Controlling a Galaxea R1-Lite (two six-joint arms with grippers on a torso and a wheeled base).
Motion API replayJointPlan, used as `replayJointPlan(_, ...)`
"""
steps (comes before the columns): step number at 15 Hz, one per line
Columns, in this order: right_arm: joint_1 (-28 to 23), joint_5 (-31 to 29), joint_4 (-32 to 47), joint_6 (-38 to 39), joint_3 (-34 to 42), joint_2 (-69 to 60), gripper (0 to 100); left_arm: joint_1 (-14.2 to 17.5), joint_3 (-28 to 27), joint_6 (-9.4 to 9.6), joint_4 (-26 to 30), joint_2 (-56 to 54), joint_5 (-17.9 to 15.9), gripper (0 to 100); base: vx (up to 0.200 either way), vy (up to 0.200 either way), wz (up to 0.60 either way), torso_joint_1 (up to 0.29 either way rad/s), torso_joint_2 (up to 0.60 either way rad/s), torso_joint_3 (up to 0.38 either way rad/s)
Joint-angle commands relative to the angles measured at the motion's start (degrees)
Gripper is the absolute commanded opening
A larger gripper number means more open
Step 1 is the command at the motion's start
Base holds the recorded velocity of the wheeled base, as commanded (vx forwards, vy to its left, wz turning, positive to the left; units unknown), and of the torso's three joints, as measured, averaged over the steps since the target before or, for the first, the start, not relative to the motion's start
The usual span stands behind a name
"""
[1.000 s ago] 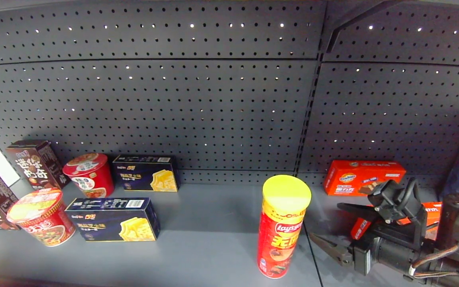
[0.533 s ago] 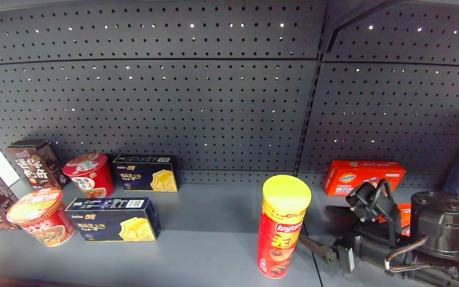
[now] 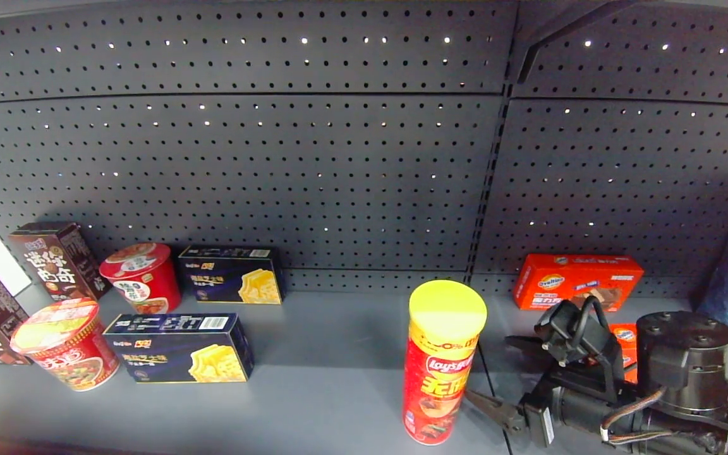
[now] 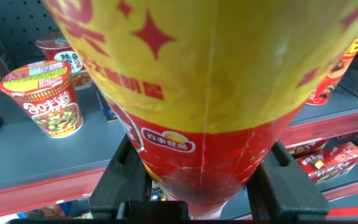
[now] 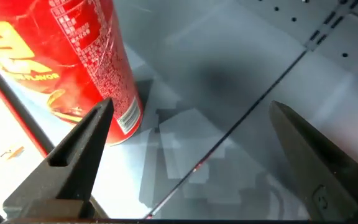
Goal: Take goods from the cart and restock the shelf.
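Our right pincer (image 3: pixel 489 366) gapes wide, one finger (image 3: pixel 490 407) just beside the foot of the chips canister (image 3: pixel 443 360) standing near the front edge of the shelf (image 3: pixel 339 392); we fear a sideways drift could topple it. Our left pincer (image 4: pixel 204 180) clasps a yellow-and-red snack pack (image 4: pixel 210 74), short of the shelf.

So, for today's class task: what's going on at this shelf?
A robot is restocking a grey shelf. Its left gripper is shut on a red-and-yellow chip can, held in front of the shelf. Its right gripper is open, low on the shelf beside a second chip can standing there. Cup noodles and snack boxes sit farther left.
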Motion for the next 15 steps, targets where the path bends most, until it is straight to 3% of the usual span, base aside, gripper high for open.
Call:
replayJointPlan(1, -0.52, -0.11, 0.04, -0.01, -0.31, 0.61, 100, 0.01, -0.16, -0.02, 0.02, 0.00, 0.01, 0, 0.000, 0.000, 0.00, 0.000, 0.00, 0.000)
replayJointPlan(13, -0.43, -0.29, -0.57, -0.01, -1.01, 1.22, 100, 0.01, -0.25, -0.02, -0.07, 0.00, 0.01, 0, 0.000, 0.000, 0.00, 0.000, 0.00, 0.000)
replayJointPlan(15, -1.92, -0.20, -0.48, 0.16, -0.92, -0.80, 100, -0.16, -3.24, 0.16, -0.16, 1.76, -0.52, 0, 0.000, 0.000, 0.00, 0.000, 0.00, 0.000)
